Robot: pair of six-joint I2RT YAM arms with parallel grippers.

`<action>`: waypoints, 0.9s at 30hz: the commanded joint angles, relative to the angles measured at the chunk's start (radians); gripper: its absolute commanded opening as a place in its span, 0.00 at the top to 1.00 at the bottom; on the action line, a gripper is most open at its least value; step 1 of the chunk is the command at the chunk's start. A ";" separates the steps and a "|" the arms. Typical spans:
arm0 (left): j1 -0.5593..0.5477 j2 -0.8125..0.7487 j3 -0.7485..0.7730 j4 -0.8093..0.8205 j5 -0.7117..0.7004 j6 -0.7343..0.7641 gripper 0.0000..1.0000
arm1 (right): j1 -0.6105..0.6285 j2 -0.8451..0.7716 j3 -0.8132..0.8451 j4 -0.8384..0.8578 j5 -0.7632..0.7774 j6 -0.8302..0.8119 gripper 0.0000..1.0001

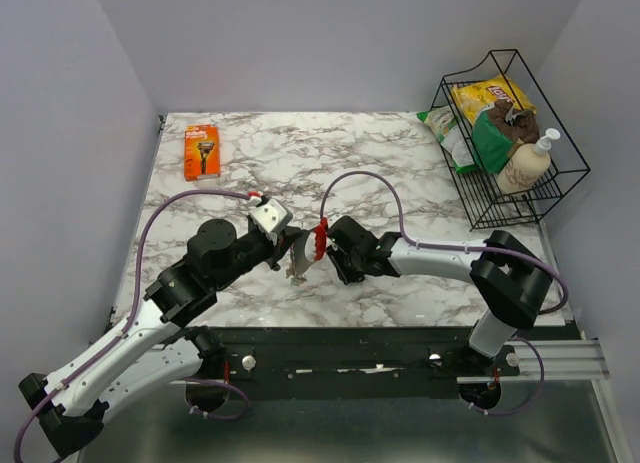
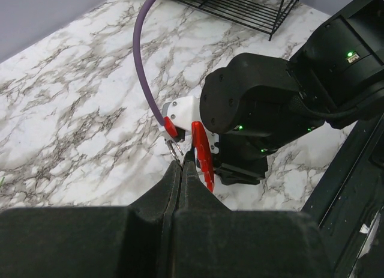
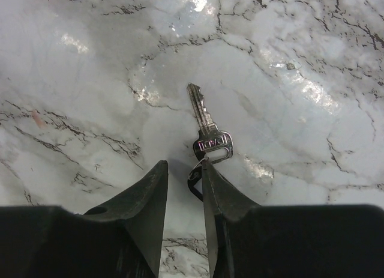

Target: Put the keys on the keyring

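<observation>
Over the middle of the bench, the left hand (image 2: 182, 167) was pinched together beside the keys (image 2: 202, 155); the right hand (image 3: 185, 170) stood apart, black keyring (image 3: 193, 181) between its fingers.

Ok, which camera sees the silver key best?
The right wrist view: the silver key is whole and sharp. From above it's a tiny silvery blur; the left wrist view shows mainly the right gripper.

Top camera looks down from behind; both wrist cameras sit above the same tabletop (image 1: 300, 153), only the right one close.
</observation>
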 commanded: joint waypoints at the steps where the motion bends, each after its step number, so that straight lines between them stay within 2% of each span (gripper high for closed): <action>1: -0.003 -0.014 0.014 0.017 -0.014 -0.013 1.00 | 0.009 0.039 0.036 -0.015 0.024 0.007 0.64; 4: -0.001 -0.014 0.014 0.018 -0.011 -0.010 1.00 | 0.009 0.050 0.038 -0.023 0.036 0.013 0.67; 7: -0.001 -0.014 0.014 0.017 -0.010 -0.012 1.00 | 0.009 0.045 0.036 -0.027 0.045 0.018 0.78; 8: -0.001 -0.014 0.014 0.017 -0.010 -0.010 1.00 | 0.009 0.041 0.035 -0.027 0.045 0.016 0.86; 11: 0.000 -0.015 0.015 0.015 -0.011 -0.010 1.00 | 0.009 0.013 0.035 -0.032 0.047 0.015 0.93; 17: -0.001 -0.012 0.029 0.000 -0.004 -0.001 1.00 | 0.009 -0.064 0.027 -0.046 0.067 0.004 1.00; 27: -0.001 0.029 0.072 -0.086 0.035 0.063 1.00 | 0.004 -0.234 -0.017 -0.026 0.047 -0.033 0.99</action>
